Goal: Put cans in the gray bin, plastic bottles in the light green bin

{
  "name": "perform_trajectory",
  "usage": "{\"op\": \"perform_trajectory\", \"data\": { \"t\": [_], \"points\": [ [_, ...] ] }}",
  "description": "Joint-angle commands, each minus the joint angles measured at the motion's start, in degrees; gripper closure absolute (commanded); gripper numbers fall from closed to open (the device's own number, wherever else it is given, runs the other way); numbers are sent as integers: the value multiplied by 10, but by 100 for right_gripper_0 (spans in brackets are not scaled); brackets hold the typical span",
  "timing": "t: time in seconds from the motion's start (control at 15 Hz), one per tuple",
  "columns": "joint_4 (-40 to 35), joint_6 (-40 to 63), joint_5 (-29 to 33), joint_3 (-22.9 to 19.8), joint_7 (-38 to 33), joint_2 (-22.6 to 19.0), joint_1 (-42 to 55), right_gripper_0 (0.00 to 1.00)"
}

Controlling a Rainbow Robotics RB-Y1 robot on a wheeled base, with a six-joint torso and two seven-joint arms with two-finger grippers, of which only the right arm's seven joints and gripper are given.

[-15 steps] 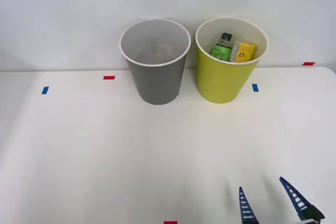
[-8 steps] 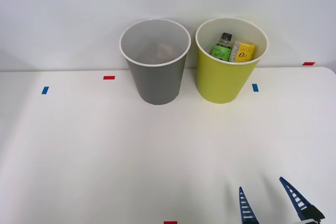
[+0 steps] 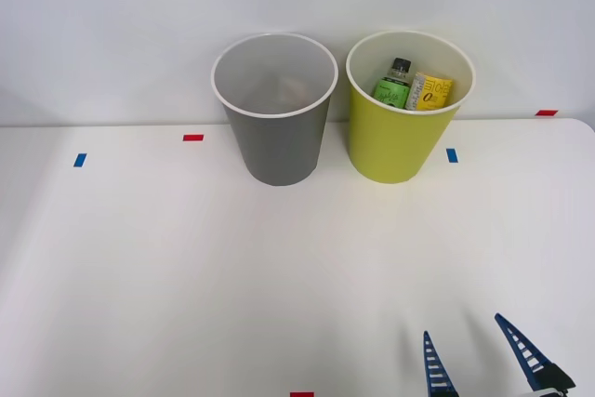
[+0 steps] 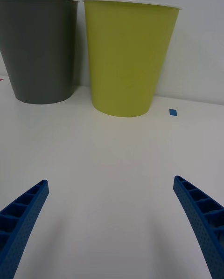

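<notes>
The gray bin (image 3: 276,123) (image 4: 39,50) stands at the back of the white table, with the light green bin (image 3: 402,127) (image 4: 126,59) just to its right. Inside the light green bin lie two plastic bottles, one with a green label and black cap (image 3: 394,86) and one with a yellow label (image 3: 430,92). Something pale shows faintly at the bottom of the gray bin; I cannot tell what it is. My right gripper (image 3: 476,352) (image 4: 112,227) hovers open and empty near the table's front edge, well short of both bins.
Small blue (image 3: 79,160) (image 3: 452,155) and red (image 3: 192,138) (image 3: 546,112) tape marks dot the table (image 3: 186,276). A pale wall rises right behind the bins. The table's right edge curves away at the far right.
</notes>
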Motion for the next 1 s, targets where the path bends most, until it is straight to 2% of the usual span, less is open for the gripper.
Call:
{"op": "perform_trajectory", "data": {
  "t": [0.07, 1.0],
  "points": [
    [0, 0, 0, 0, 0, 0, 0, 8],
    [0, 0, 0, 0, 0, 0, 0, 8]
  ]
}}
